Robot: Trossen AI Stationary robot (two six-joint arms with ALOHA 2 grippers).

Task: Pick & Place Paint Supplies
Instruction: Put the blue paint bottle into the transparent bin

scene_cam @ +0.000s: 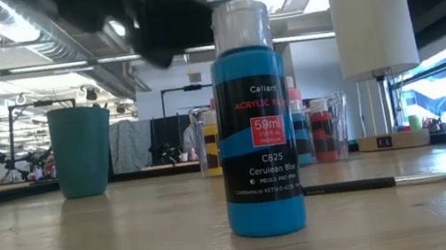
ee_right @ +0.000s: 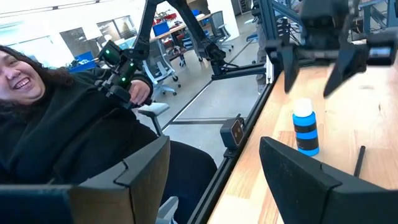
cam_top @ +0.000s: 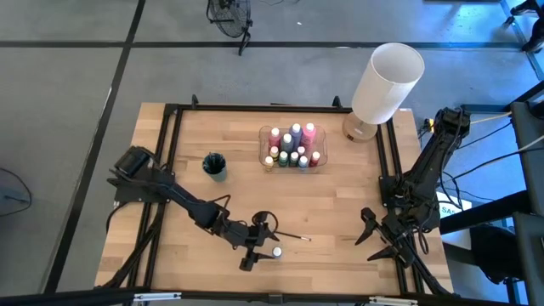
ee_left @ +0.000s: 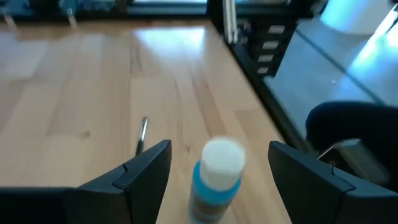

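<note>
The blue paint bottle stands upright on the wooden table near its front edge, white cap up, label reading Cerulean Blue; a thin paintbrush lies flat just beside it, apart from it. The left gripper hovers above the bottle with its fingers spread wide on either side of the cap, touching nothing and holding nothing; the right gripper waits near the table's right edge, jaws open and empty. Farther back sit the clear tray packed with other bottles, a teal cup, and the white lamp; a person in a dark top sits beyond the table's front edge.

The bottle looks tall and narrow, so the likely trouble is a tip-over; a finger descending off-centre could clip the cap and knock it toward the brush or the front edge; a grip taken too high on the smooth cap might let it slip during the carry; the crowded tray leaves little room, so a careless placement could topple its neighbours.
</note>
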